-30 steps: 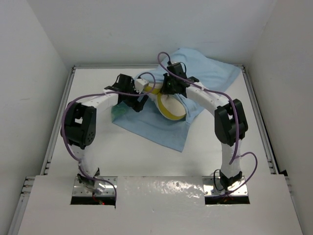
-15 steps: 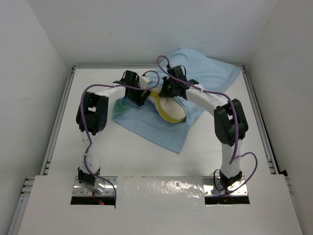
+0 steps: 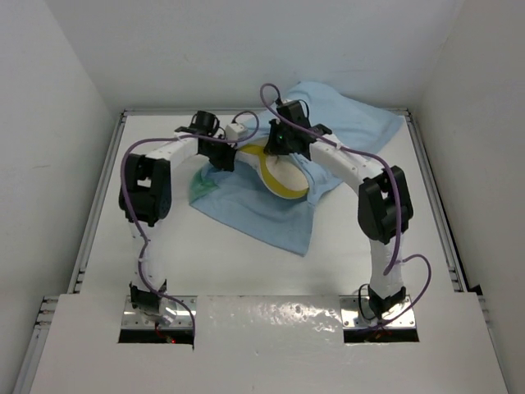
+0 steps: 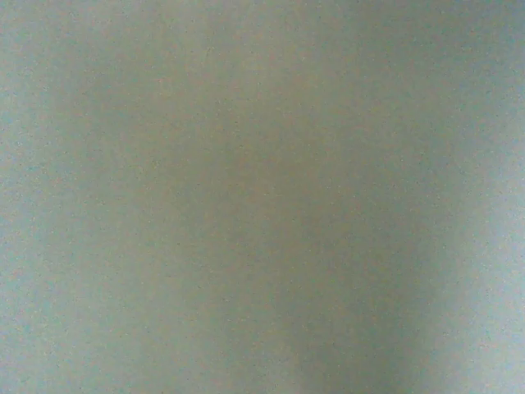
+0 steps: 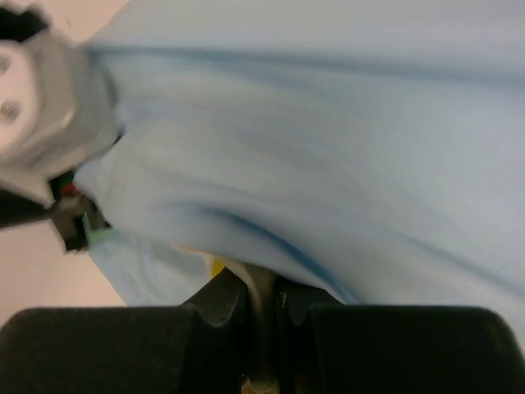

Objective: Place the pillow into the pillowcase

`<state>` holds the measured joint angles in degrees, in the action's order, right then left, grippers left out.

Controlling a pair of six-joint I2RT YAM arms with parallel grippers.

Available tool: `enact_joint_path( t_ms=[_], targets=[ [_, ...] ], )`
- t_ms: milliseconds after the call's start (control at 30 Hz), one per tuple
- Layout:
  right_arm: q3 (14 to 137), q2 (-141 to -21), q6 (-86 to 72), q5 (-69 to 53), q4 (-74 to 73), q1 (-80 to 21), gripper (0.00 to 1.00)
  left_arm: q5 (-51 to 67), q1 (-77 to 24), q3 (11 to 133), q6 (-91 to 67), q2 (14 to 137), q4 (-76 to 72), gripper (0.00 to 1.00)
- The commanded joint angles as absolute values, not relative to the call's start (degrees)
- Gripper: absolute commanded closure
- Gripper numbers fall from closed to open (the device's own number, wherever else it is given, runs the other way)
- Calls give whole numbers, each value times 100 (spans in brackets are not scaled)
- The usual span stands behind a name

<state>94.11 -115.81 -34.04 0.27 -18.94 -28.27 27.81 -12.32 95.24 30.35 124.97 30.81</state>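
Observation:
The light blue pillowcase [image 3: 271, 217] lies crumpled across the back middle of the table, and a sea-green patch [image 3: 201, 182] shows at its left. The cream pillow [image 3: 285, 174] with its yellow edge band shows in the case's mouth. My right gripper [image 3: 281, 148] sits at the pillow's far rim. In the right wrist view it [image 5: 261, 287] is shut on a thin cream edge of the pillow [image 5: 215, 266], with the blue pillowcase [image 5: 328, 139] draped over it. My left gripper [image 3: 232, 158] is down on the case's left edge. Its wrist view is a grey-green blur, so the fingers are hidden.
White walls close in the table [image 3: 164, 246] on three sides, with metal rails along the left [image 3: 97, 213] and right [image 3: 435, 205] edges. Purple cables loop off both arms. The left arm's grey wrist [image 5: 41, 115] shows close beside the right gripper.
The left arm has swung in and reached further toward the pillowcase's left edge, and its gripper has gone from open to shut there. The right arm has hardly moved.

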Motion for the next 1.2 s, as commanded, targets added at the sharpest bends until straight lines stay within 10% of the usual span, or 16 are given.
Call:
enact_joint_path(
  t_ms=[0,267,733,1167],
  targets=[
    [10527,-11680,-3270,1420,-1871,-2698,100,3865,-642,9518,3731,11366,4179,100],
    [11661,-12794,-2523,2759,-2126,-2944,100,4974,-703,10089,6513,11547,7555,100],
    [10721,-12594,-4236,2628,-2019,-2303,100,4622,-326,9992,6785,10811,7541,100],
    [8929,-11372,-3629,1107,-166,-2716,100,4770,255,8935,2996,10247,3856,100]
  ],
)
